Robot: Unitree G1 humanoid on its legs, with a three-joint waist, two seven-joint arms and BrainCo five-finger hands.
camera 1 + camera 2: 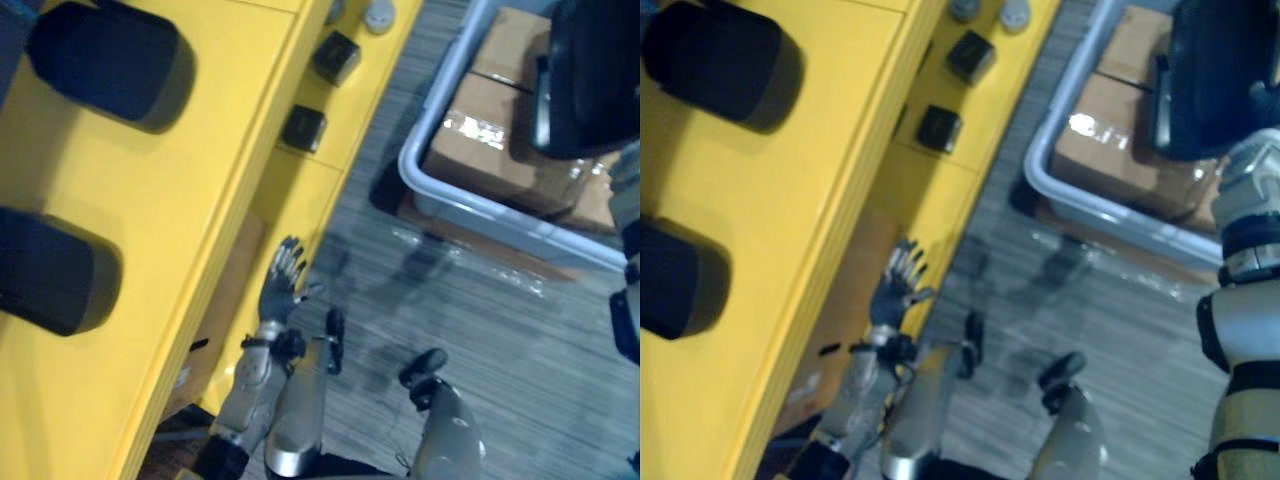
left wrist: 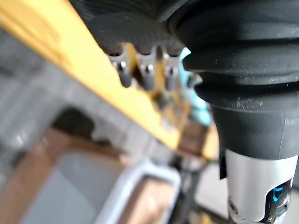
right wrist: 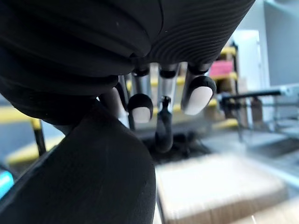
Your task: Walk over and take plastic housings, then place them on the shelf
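Two dark rounded plastic housings [image 1: 105,60] [image 1: 45,270] lie on the top of the yellow shelf [image 1: 200,180] at the left. A third dark housing [image 1: 590,70] hangs at the upper right above the grey tote. My right arm reaches up to it from the right edge. In the right wrist view my right hand [image 3: 198,93] has its fingers curled against that housing's smooth dark body [image 3: 79,177]. My left hand [image 1: 283,285] hangs low beside the shelf's front edge, fingers spread and holding nothing. Its fingers [image 2: 145,70] show against the yellow edge.
Two small black boxes [image 1: 336,57] [image 1: 303,128] and a grey round part [image 1: 379,15] sit on a lower yellow ledge. A grey tote [image 1: 480,205] with cardboard boxes [image 1: 490,140] stands on the striped grey floor [image 1: 480,330] to the right.
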